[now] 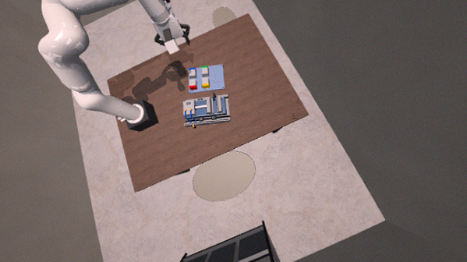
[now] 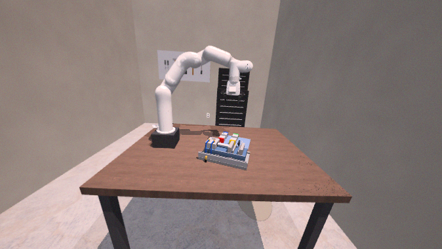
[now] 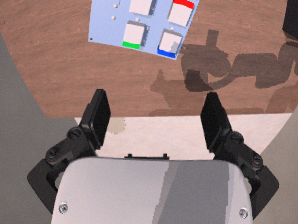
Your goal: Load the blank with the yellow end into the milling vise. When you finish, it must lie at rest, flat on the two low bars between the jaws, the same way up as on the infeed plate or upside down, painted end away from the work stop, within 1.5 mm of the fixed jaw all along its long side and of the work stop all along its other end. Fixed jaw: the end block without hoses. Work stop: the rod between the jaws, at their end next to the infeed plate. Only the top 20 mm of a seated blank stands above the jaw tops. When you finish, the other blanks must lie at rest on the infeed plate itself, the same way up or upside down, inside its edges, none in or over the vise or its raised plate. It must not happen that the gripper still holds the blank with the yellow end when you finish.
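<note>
Yellow-ended pale rectangular blank (image 1: 205, 83) lies flat on the light-blue infeed plate (image 1: 217, 77), in a two-by-two group with the red-ended blank (image 1: 193, 84), the blue-ended blank (image 1: 192, 72) and the green-ended blank (image 1: 204, 70). The four are spaced apart, which should leave room for fingers to drop on either side of one. In the top view the yellow one sits in the row nearer the grey milling vise (image 1: 206, 109), on the side away from the arm's black base block (image 1: 150, 121), so its path into the vise looks short. Nothing lies between the vise blocks as far as these views show.

The black two-fingered gripper (image 3: 156, 117) hangs high above the far edge of the brown wooden table (image 2: 279, 183), well apart from the plate, pointing down. Its jaws are spread wide with nothing between them, a fitting state for coming down over a blank. The pick, I judge, has not yet begun.
</note>
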`<control>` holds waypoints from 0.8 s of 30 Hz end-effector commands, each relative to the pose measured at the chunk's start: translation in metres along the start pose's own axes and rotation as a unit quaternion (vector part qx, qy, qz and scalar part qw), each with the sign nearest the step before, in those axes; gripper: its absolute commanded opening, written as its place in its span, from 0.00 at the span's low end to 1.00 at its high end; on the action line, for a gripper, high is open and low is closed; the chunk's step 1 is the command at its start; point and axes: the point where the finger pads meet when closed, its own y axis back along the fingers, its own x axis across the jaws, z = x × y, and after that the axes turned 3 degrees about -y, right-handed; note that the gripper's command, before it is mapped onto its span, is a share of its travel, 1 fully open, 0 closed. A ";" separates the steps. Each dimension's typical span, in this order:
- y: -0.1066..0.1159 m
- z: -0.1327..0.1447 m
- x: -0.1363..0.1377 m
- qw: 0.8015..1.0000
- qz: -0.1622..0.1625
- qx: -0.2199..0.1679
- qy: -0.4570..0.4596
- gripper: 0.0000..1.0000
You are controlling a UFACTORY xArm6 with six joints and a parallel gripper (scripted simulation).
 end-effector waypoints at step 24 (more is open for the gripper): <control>0.002 0.000 -0.001 0.992 -0.002 0.000 -0.127 1.00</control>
